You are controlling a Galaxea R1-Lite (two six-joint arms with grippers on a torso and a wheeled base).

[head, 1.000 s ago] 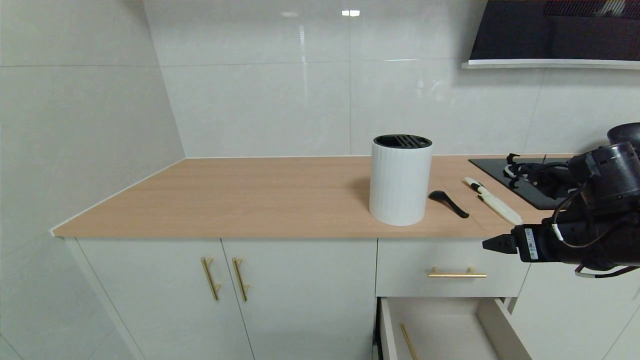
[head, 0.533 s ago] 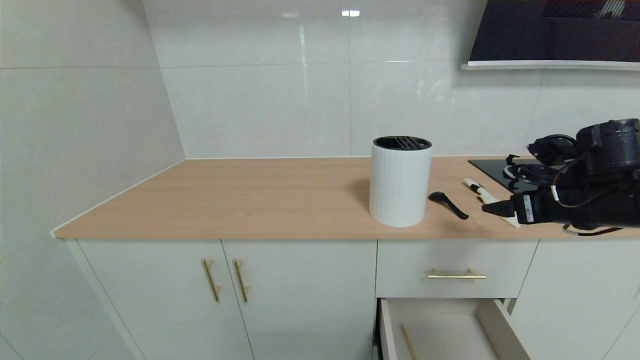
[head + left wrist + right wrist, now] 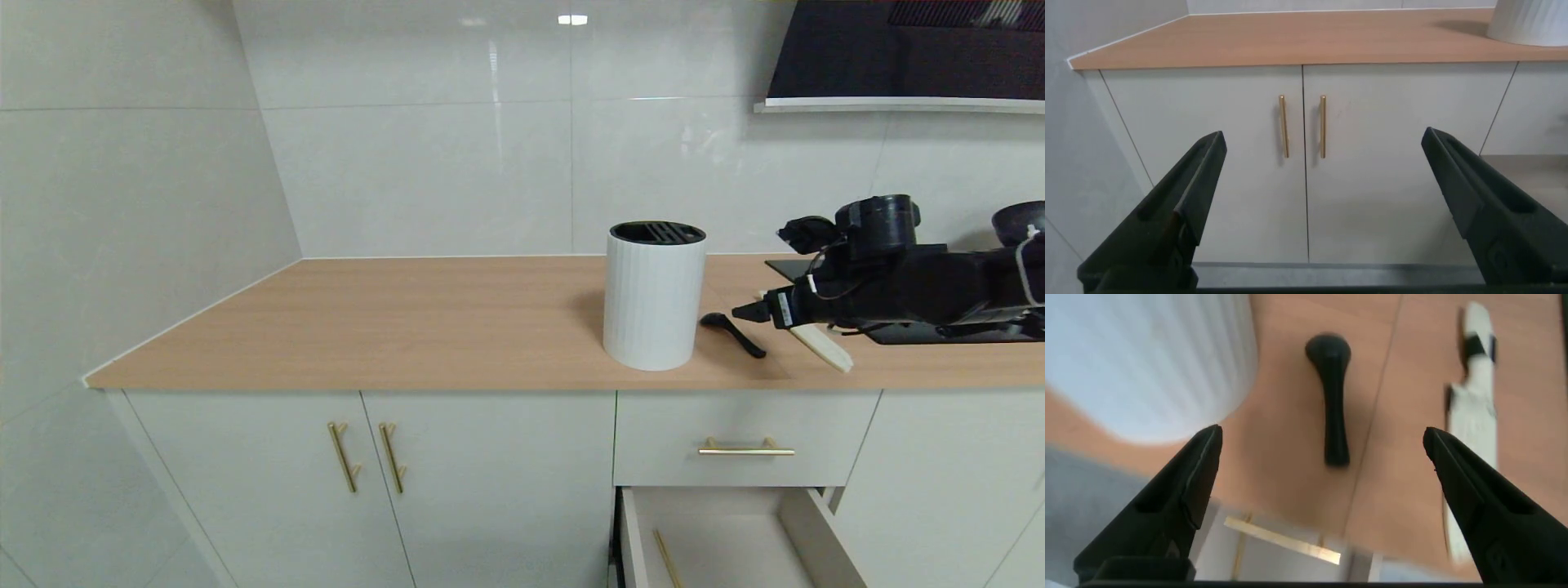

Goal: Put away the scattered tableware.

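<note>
Head view: the right tool (image 3: 747, 311), moved across at nearly the same height, now hovers above the wooden worktop (image 3: 408, 327) beside the black spoon (image 3: 732, 332), which lies between the white ribbed cylindrical holder (image 3: 654, 298) and the cream-coloured knife (image 3: 816, 341); a grasp seems next. Right wrist view: its jaws, indistinct from the head, stand spread, framing the spoon. Left wrist view: the left tool (image 3: 1323, 140), spread, faces white cabinet doors (image 3: 1208, 163)
</note>
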